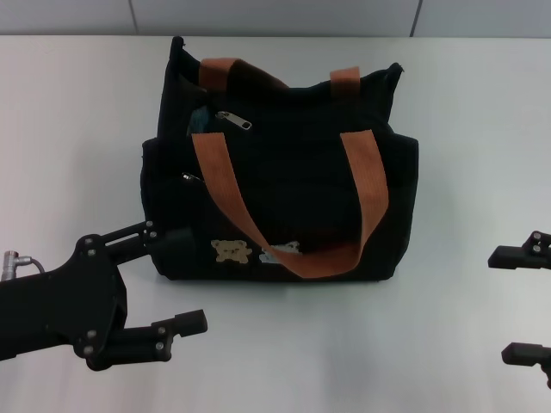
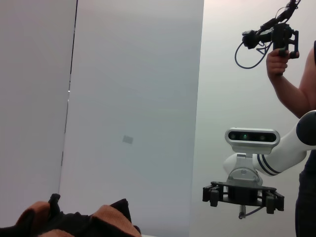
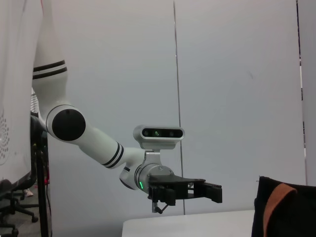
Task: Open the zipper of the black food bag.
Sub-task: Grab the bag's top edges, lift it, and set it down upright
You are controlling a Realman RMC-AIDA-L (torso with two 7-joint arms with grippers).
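My left tool [image 1: 176,280] hung wide open and empty just off the bag's [image 1: 284,198] near left corner, one finger almost at its side. My right tool [image 1: 527,305], also open and empty, waited well off to the bag's other side. The zip was not yet touched, I judged; next I needed to reach its pull [image 1: 234,120], up beyond my left tool.

- The left claw [image 1: 168,280] hangs low at the near left, its two fingers spread wide apart, holding nothing.
- The right claw [image 1: 525,305] sits at the near right edge, fingers likewise parted and empty, well apart from the left.
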